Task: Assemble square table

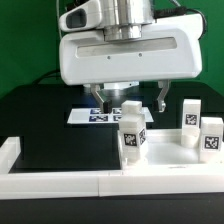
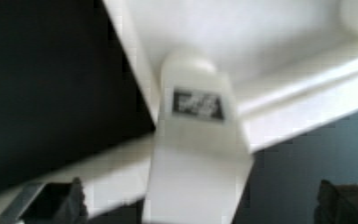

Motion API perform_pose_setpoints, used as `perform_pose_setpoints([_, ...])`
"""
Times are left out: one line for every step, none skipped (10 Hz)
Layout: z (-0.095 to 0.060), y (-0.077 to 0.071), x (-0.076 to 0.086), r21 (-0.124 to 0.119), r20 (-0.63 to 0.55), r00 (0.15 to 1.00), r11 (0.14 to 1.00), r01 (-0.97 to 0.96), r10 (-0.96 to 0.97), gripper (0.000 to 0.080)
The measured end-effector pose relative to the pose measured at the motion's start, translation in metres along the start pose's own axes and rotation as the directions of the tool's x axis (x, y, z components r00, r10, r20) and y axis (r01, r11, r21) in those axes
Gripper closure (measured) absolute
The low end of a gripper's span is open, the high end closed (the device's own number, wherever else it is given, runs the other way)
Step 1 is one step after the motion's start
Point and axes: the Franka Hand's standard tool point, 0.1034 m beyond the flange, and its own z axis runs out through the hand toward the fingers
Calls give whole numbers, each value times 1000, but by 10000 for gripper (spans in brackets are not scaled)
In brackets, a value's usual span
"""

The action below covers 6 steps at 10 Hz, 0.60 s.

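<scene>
Several short white legs with black-and-white tags stand upright on the white square slab (image 1: 166, 160) at the exterior view's lower right. One leg (image 1: 131, 140) is near the front, two more (image 1: 190, 113) (image 1: 210, 137) are to the right, and one (image 1: 130, 108) is further back. My gripper (image 1: 129, 98) hangs open over that back leg, one dark finger on each side. In the wrist view the tagged leg (image 2: 199, 120) runs between the fingertips (image 2: 60, 200) without touching either. My gripper (image 2: 206, 205) holds nothing. The slab's raised rim (image 2: 309, 90) shows beyond the leg.
White border rails (image 1: 60, 184) run along the front and turn up at the exterior view's left (image 1: 9, 152). The marker board (image 1: 88, 116) lies flat on the black table behind the legs. A green backdrop stands at the rear.
</scene>
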Motion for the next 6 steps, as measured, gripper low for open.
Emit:
perform_pose_setpoints([0,-2,10,1,-21,1000,1000,-3,3,151])
perform_pose_setpoints([7,1,8,-6,-18,1000,1000,-5,5,151])
perform_pose_setpoints([13,5,8,-13,-12,1000,1000,-9,9,151])
perform_pose_setpoints([18,6,8,-25,-13,1000,1000,-12,12,151])
perform_pose_setpoints([24,6,9,-37,-24,1000,999,-11,10,151])
perform_pose_setpoints([28,6,10,-45,-43,999,999,-16,14,151])
